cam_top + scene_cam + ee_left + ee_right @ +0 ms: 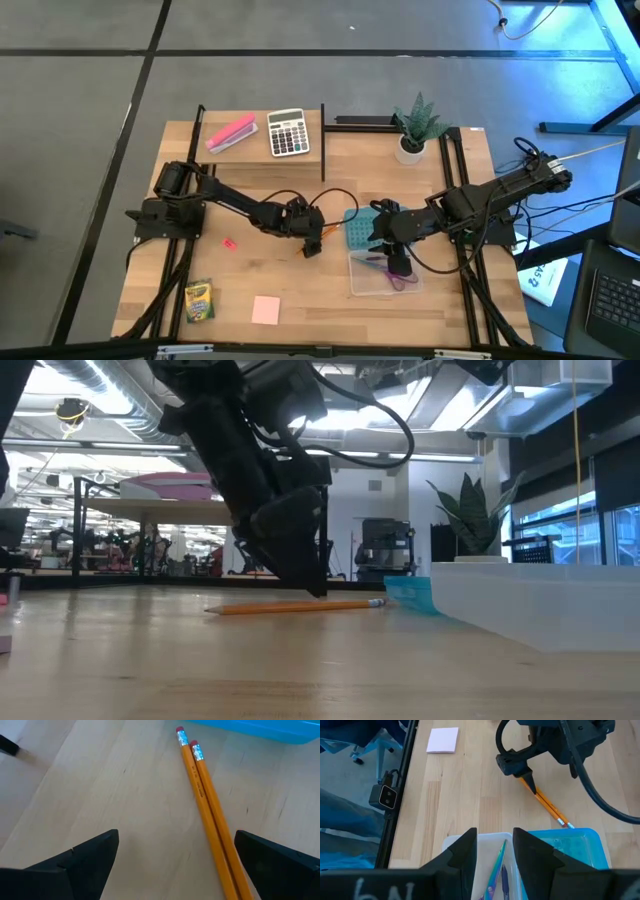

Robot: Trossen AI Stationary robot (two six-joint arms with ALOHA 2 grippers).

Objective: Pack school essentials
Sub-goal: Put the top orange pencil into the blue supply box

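left tool (312,238) released, fingers straddling two pencils (200,785) on counter (300,300) | lower, centre, pinch both | right tool (398,262) part open over scissors (496,865) in clear box (360,280)

Orange pencils (210,815) with red erasers, a blue lid (358,228), a pink notepad (266,310), purple-handled scissors (388,270).

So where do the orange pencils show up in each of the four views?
High view: pencils mid-table, just right of the left gripper.
Low view: lying flat under that gripper, eraser end toward the blue lid.
Left wrist view: two side by side between the open fingers.
Right wrist view: running from the left gripper to the lid.
Shared landmark: the blue lid.
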